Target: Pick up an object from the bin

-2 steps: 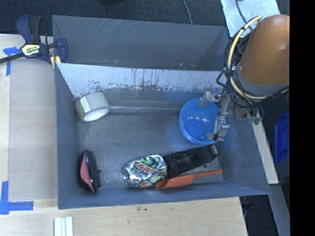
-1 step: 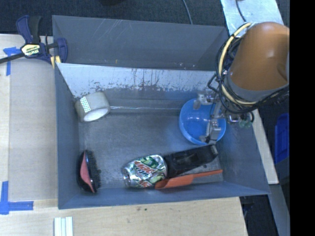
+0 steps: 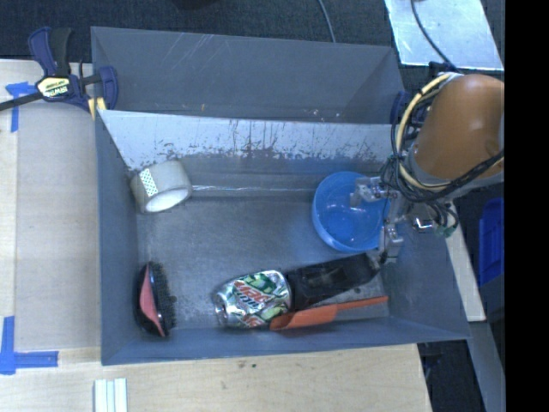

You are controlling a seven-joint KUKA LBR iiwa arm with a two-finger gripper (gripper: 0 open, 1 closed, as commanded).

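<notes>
My gripper (image 3: 388, 245) hangs at the right side of the bin, just off the right rim of a blue bowl (image 3: 343, 217). Its lower end is right above the right end of a black flat object (image 3: 330, 281) that lies slanted along the bin's front. Under that black object lies an orange flat tool (image 3: 334, 313). A crushed green and white drink can (image 3: 251, 299) rests against the left ends of both.
A roll of clear tape (image 3: 160, 185) sits at the back left of the bin. A red and black brush-like thing (image 3: 154, 299) lies in the front left corner. The arm's brown cover and cables hang over the bin's right wall.
</notes>
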